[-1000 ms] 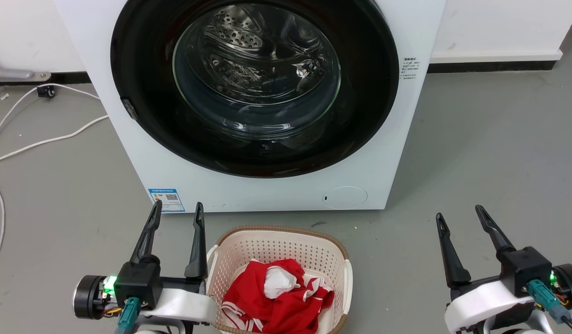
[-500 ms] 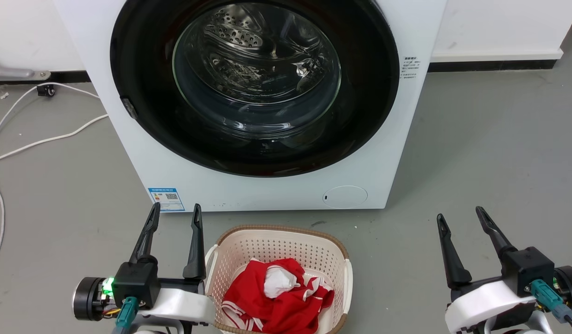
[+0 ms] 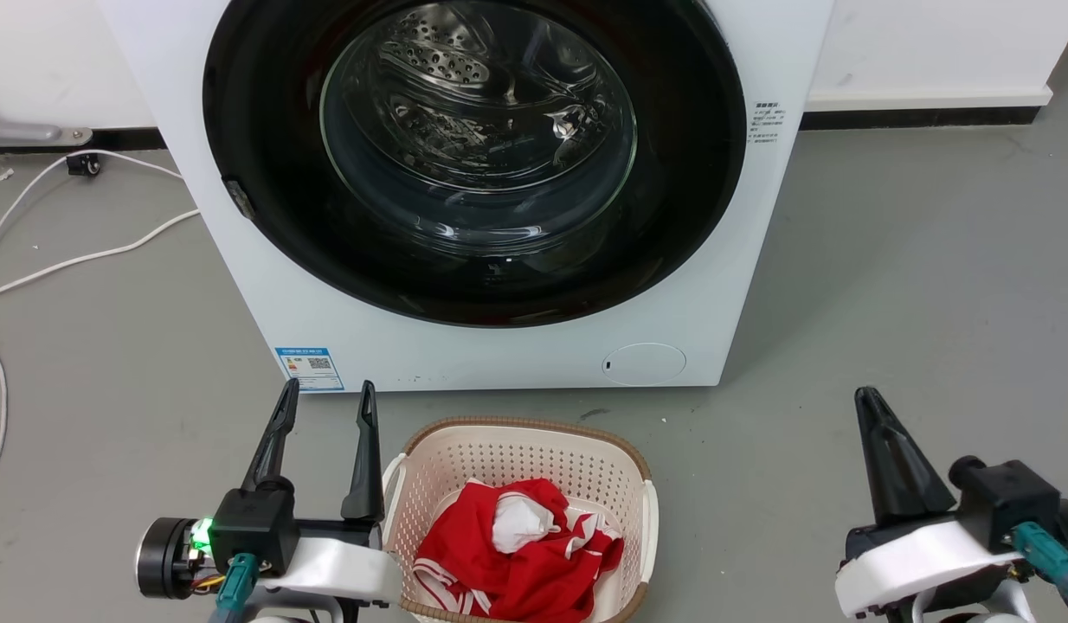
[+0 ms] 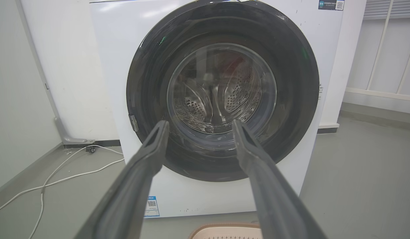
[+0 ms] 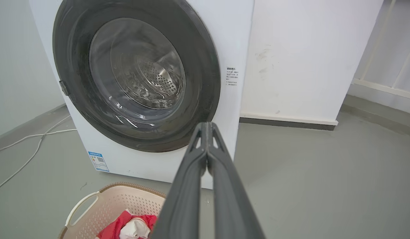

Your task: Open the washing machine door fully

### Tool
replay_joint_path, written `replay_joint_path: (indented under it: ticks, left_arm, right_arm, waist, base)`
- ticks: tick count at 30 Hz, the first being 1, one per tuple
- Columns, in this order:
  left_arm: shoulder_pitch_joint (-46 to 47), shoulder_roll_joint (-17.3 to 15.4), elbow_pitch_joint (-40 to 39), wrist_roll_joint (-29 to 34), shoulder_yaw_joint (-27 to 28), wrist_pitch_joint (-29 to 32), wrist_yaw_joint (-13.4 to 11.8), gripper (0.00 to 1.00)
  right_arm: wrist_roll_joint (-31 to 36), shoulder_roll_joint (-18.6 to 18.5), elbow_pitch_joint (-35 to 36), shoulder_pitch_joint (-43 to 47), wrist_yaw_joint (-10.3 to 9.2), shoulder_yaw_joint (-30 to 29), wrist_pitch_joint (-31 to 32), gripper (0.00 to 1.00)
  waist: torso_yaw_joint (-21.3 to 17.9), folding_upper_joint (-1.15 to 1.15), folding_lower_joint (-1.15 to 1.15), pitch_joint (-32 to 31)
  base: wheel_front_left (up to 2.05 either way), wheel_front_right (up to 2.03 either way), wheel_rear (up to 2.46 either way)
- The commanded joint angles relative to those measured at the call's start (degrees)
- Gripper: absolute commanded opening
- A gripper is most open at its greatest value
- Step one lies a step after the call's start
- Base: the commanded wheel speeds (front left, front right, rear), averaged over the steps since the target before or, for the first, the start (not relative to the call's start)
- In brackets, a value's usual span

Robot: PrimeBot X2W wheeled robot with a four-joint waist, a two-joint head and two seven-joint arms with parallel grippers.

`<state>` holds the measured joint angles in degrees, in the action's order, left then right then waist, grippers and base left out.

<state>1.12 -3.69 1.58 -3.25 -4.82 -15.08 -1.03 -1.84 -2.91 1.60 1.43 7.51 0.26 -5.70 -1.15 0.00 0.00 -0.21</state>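
Against the white wall at the far edge of the grey floor (image 3: 889,260) stands the white boxy front-loading washing machine (image 3: 266,285). Its large round glossy black-rimmed door with a bulging clear glass window (image 3: 473,156) is closed, flush with the machine's front (the perforated steel drum shows through the glass).

On the floor just in front of the machine's lower edge sits a beige perforated plastic laundry basket (image 3: 517,426). A crumpled red-and-white garment (image 3: 517,554) lies inside it.

At the lower left of the head view, the left claw (image 3: 328,388) hangs just beside the basket's left rim. It is released, its two long dark fingers spread and pointing towards the machine, touching nothing. Well apart on the other side of the basket, over bare floor, the right claw (image 3: 869,398) is clenched on nothing, and the right wrist view shows its fingers pressed together at the tips.

A thin white cable (image 3: 84,260) trails across the floor left of the machine. Along the machine's bottom edge, a round white cap (image 3: 644,364) sits at the right and a small blue label (image 3: 309,368) at the left corner.
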Motion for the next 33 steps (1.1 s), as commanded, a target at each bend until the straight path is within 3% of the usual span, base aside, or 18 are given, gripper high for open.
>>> replay_joint_path:
  ticks: [1,3,10,19,26,33]
  left_arm:
    - [-0.4,0.1,-0.1,0.4,0.3,-0.1,0.0,1.0]
    - [-0.4,0.1,-0.1,0.3,0.3,-0.1,0.0,1.0]
    - [0.1,0.3,-0.6,-0.1,0.6,-0.1,-0.1,1.0]
    - [2.1,0.6,-2.3,-0.3,0.6,-0.1,-0.5,1.0]
    - [4.7,0.7,-3.7,0.0,0.1,-0.1,-0.8,1.0]
    - [8.1,0.8,-5.0,-0.1,-0.4,-0.1,-1.0,1.0]
  right_arm:
    - [-1.6,0.1,0.3,-0.7,-0.03,0.0,-1.2,0.0]
    - [-2.7,0.0,0.5,-1.1,-0.03,-0.2,-2.1,0.0]
    - [-24.7,0.0,0.2,-4.1,-0.03,-1.6,-7.4,0.0]
    - [-62.6,0.1,-6.0,-14.4,-0.03,-6.3,-7.3,0.0]
    - [-76.8,-0.7,-16.3,-28.0,-0.02,-13.3,-0.4,0.0]
    - [-80.7,-5.2,-30.1,-42.9,-0.02,-15.6,6.8,0.0]
  waist:
    - [0.0,0.0,0.0,0.0]
    - [0.0,0.0,0.0,0.1]
    - [0.0,0.0,0.0,0.6]
    - [-0.1,0.0,0.0,4.3]
    - [0.4,0.0,0.0,8.5]
    - [1.5,0.0,0.0,13.1]
  base:
    - [0.0,0.0,0.0]
    - [0.0,0.0,0.0]
    - [0.0,0.0,0.0]
    - [0.0,0.0,0.0]
    - [0.0,0.0,0.0]
    - [0.0,0.0,0.0]
